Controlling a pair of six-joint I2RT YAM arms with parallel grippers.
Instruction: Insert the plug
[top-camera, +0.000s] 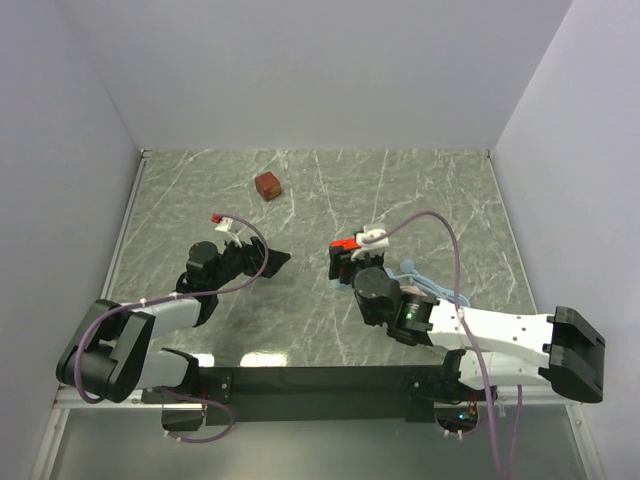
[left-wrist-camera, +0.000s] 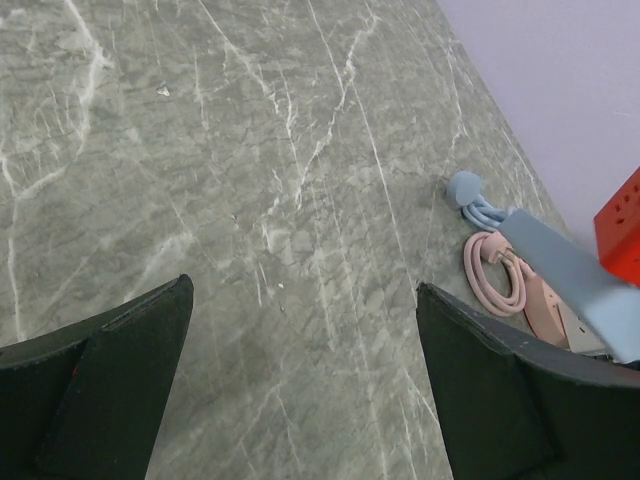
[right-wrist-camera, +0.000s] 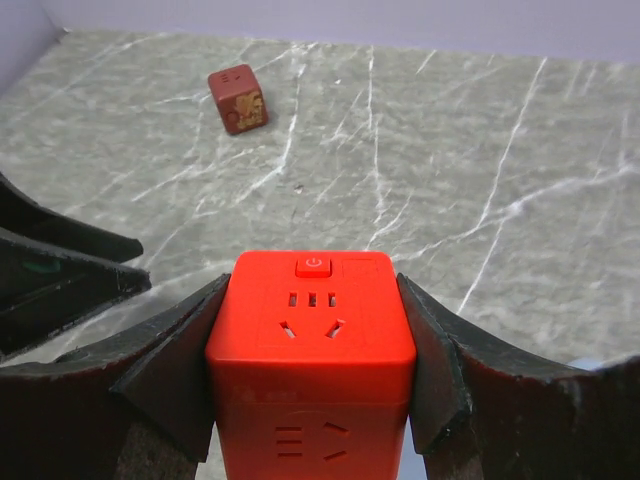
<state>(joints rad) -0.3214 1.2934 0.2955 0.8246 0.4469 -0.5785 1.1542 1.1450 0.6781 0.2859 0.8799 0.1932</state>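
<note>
Right claw pinches bright red plug, socket slots showing.

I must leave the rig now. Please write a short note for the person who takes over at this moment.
Left claw: open and empty, over bare table.
Right claw: shut on the bright red cube-shaped plastic plug adapter, socket face towards the wrist camera.
Long light blue plastic power strip: lies on the table close to the right claw; the plug is not in it.
Done: plug grasped.
Left: bring the plug over the strip and press it in.
</note>
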